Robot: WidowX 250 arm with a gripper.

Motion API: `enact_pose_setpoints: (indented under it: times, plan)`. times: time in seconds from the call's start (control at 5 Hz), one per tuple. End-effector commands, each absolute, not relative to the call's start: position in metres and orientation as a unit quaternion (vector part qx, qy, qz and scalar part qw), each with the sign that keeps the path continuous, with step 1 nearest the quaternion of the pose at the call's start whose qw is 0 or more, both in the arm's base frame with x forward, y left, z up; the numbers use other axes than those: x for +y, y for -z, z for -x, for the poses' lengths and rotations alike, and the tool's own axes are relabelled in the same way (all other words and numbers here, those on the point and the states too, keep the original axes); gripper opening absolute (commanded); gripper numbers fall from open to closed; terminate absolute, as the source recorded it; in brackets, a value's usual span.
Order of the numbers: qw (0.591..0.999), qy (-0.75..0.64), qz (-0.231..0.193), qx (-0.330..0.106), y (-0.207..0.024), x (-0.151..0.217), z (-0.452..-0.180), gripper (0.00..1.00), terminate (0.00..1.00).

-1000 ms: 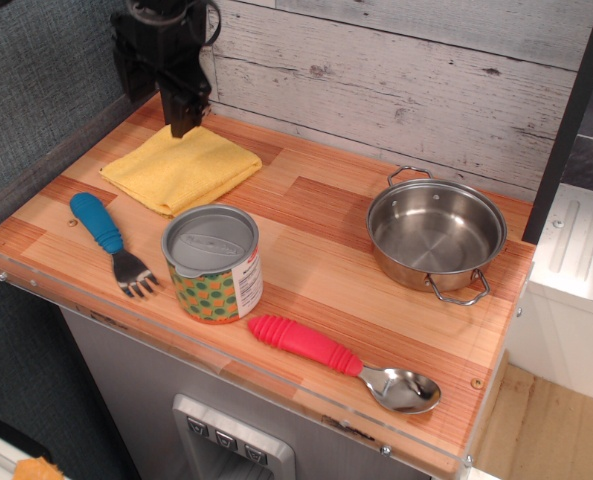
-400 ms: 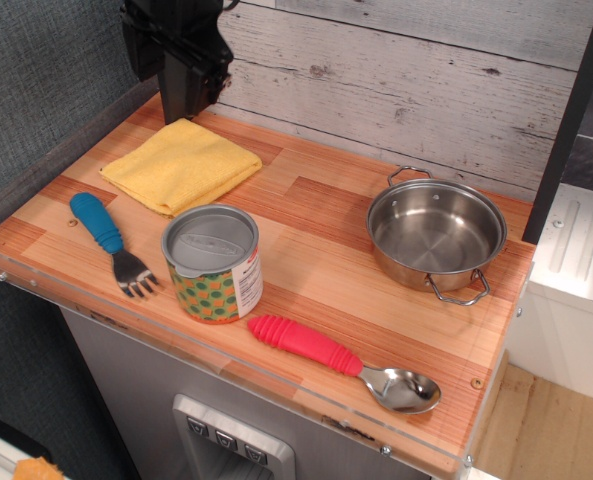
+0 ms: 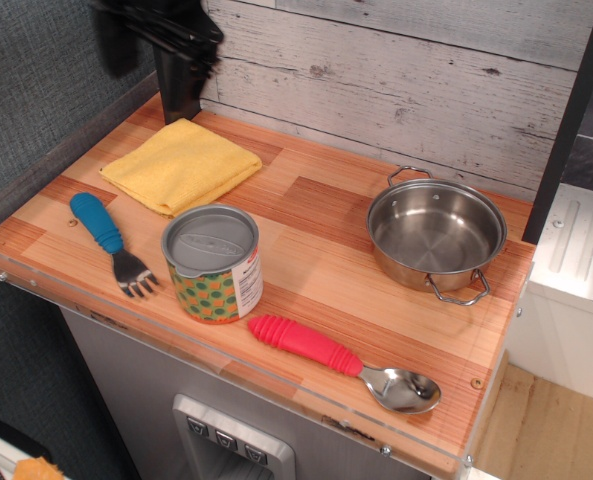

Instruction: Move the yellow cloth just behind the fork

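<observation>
- Since a second ago my gripper (image 3: pixel 181 100) has lifted off the cloth (image 3: pixel 181 166) toward the back wall; it is blurred, so I cannot tell its opening.
- Below me the cloth lies flat, fork (image 3: pixel 111 243) just in front of it, can (image 3: pixel 213 262) beside.

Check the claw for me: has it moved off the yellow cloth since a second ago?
Yes. The claw has risen and pulled back toward the plank wall; it now hangs over the far edge of the yellow cloth, which has not shifted.
</observation>
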State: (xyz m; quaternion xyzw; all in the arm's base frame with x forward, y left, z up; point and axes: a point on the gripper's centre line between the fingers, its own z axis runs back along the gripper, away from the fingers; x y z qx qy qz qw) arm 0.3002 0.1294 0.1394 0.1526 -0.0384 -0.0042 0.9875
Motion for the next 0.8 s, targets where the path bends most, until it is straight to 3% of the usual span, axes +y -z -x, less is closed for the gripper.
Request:
enact_pose_setpoints:
  times: [0.0, 0.4, 0.6]
  plan:
    - [0.975, -0.098, -0.194, -0.037, -0.175, 0.143, -0.239, 1.00, 0.00]
    - [0.970, -0.139, -0.198, -0.025, -0.181, 0.149, -0.223, 1.00, 0.00]
    - [0.970, -0.139, -0.198, -0.025, -0.181, 0.149, -0.223, 1.00, 1.00]
